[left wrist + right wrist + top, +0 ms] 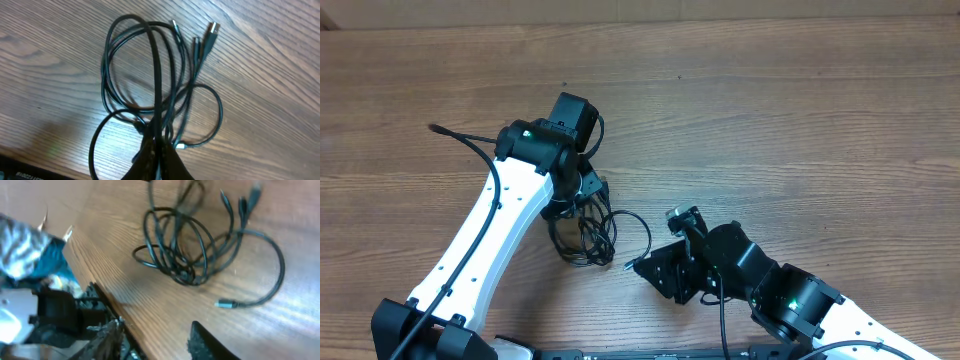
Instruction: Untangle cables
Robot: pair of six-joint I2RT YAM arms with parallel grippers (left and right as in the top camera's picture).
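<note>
A tangle of black cables [588, 232] hangs over the wooden table, with one loop curving out to the right and ending in a small plug [630, 265]. My left gripper [582, 190] is shut on the top of the bundle; in the left wrist view its fingers [159, 150] pinch several strands while the loops and plug ends [210, 31] hang beyond. My right gripper [660, 268] is open and empty, just right of the loose plug. The right wrist view shows the tangle [185, 245] and the silver-tipped plug [225, 303] ahead of its spread fingers [155, 335].
A wooden table [800, 120] spreads below the cables. Its near edge [107, 305] shows in the right wrist view, with the robot base and clutter beyond it at the left. My left arm's own cable [460, 138] sticks out at the left.
</note>
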